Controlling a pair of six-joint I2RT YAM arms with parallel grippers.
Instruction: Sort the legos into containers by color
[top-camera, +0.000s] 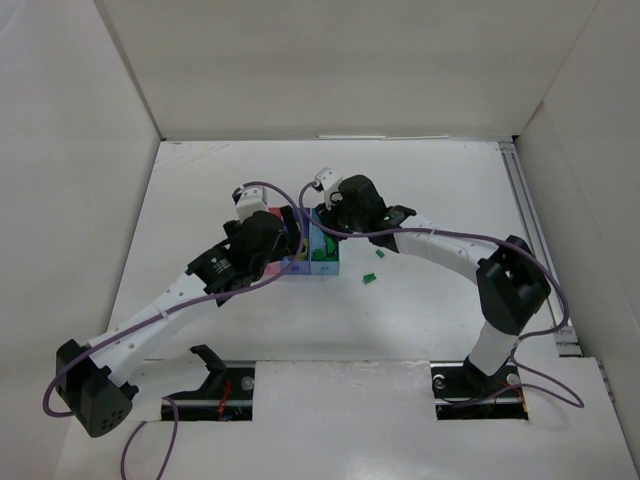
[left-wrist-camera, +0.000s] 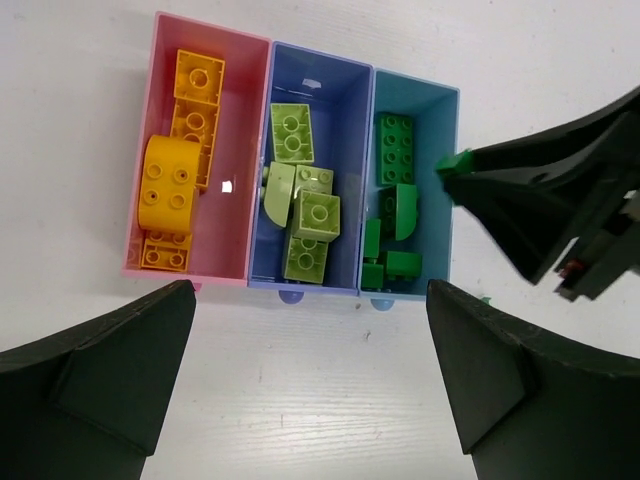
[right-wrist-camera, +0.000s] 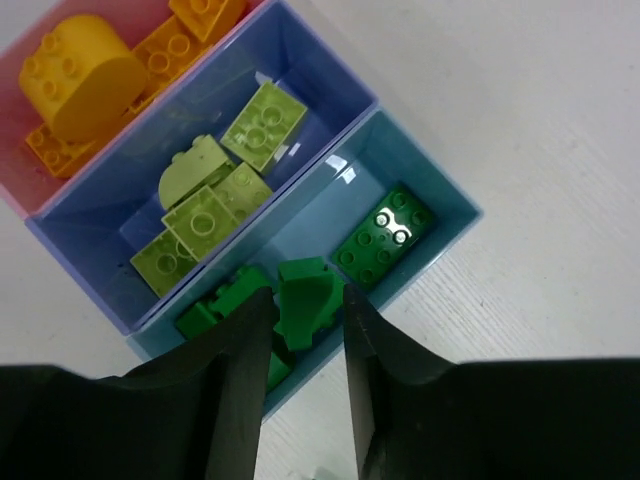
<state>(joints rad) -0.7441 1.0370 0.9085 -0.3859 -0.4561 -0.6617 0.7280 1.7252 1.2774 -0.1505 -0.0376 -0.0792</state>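
Observation:
Three joined bins sit mid-table. The pink bin (left-wrist-camera: 238, 230) holds orange-yellow legos (left-wrist-camera: 170, 190). The purple-blue bin (left-wrist-camera: 350, 130) holds lime legos (left-wrist-camera: 305, 215). The light blue bin (left-wrist-camera: 440, 215) holds dark green legos (left-wrist-camera: 393, 145). My right gripper (right-wrist-camera: 305, 295) is opening around a dark green brick (right-wrist-camera: 308, 290) over the near end of the light blue bin (right-wrist-camera: 400, 160). It also shows in the left wrist view (left-wrist-camera: 540, 200). My left gripper (left-wrist-camera: 310, 300) is wide open and empty, just in front of the bins.
Two small dark green legos (top-camera: 368, 277) (top-camera: 381, 253) lie loose on the white table right of the bins. White walls enclose the table on the left, back and right. Both arms crowd over the bins (top-camera: 305, 262).

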